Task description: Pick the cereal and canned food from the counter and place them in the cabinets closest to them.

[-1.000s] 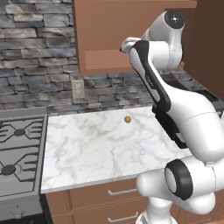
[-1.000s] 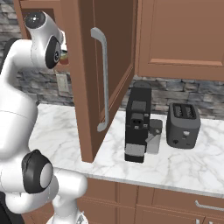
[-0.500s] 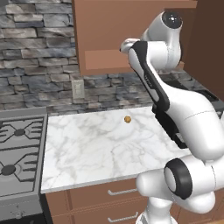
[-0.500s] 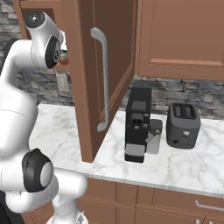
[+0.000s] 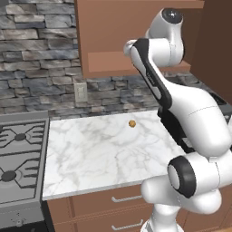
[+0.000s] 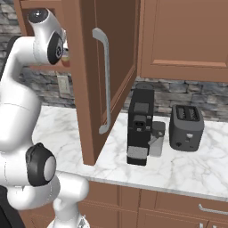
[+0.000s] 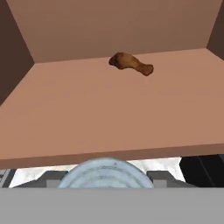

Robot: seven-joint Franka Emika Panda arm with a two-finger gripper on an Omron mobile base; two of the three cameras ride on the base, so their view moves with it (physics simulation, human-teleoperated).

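Observation:
The canned food (image 7: 105,173) shows as a round grey ribbed top at the bottom of the hand view, between the gripper's (image 7: 105,178) fingers, which are shut on it. It hangs just in front of the edge of the open cabinet's shelf (image 7: 109,113), slightly above shelf level. From the right base view a bit of the can (image 6: 66,57) peeks out beside the wrist at the cabinet's opening. The arm reaches up from the counter (image 5: 99,149) to the open wall cabinet (image 5: 113,63). The cereal is out of view.
A brown chicken drumstick (image 7: 131,63) lies at the back of the shelf. The open cabinet door (image 6: 89,67) with its grey bar handle (image 6: 105,80) stands right of the arm. A coffee machine (image 6: 140,127), toaster (image 6: 186,128), stovetop (image 5: 18,163) and small brown item (image 5: 132,123) sit below.

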